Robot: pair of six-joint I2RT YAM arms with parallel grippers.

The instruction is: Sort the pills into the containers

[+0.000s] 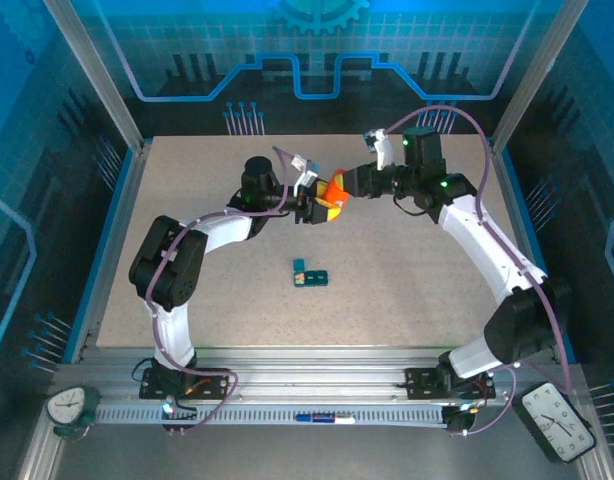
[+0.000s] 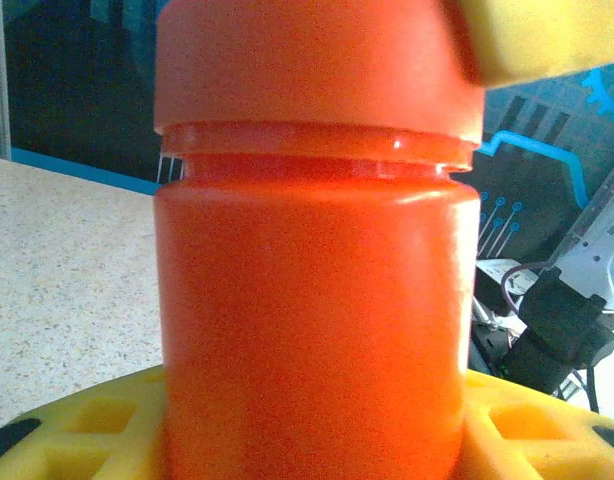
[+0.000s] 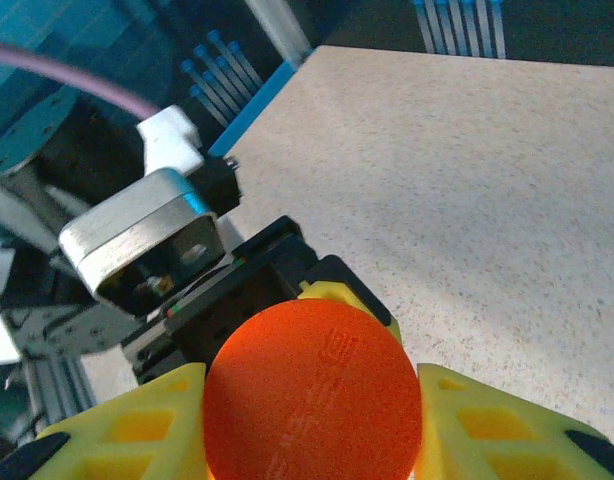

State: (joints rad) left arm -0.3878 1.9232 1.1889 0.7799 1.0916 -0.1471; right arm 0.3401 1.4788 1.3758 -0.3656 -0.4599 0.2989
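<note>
An orange bottle (image 1: pixel 334 190) hangs above the back middle of the table, held between both arms. My left gripper (image 1: pixel 315 203) is shut on its body (image 2: pixel 307 300), with yellow fingers (image 2: pixel 82 420) on either side. From the other side, my right gripper (image 1: pixel 353 184) is shut on the bottle's orange cap (image 3: pixel 312 395), and its yellow pads (image 3: pixel 127 430) press both flanks of the lid. The containers (image 1: pixel 310 273), a dark-teal strip of joined cells, lie on the table nearer the front, apart from both grippers. The pills are out of view.
The speckled table (image 1: pixel 181 198) is walled by aluminium posts and blue panels. Two clocks stand off the front corners (image 1: pixel 72 405) (image 1: pixel 562 420). A blue-and-white marker (image 1: pixel 322 417) lies on the front rail.
</note>
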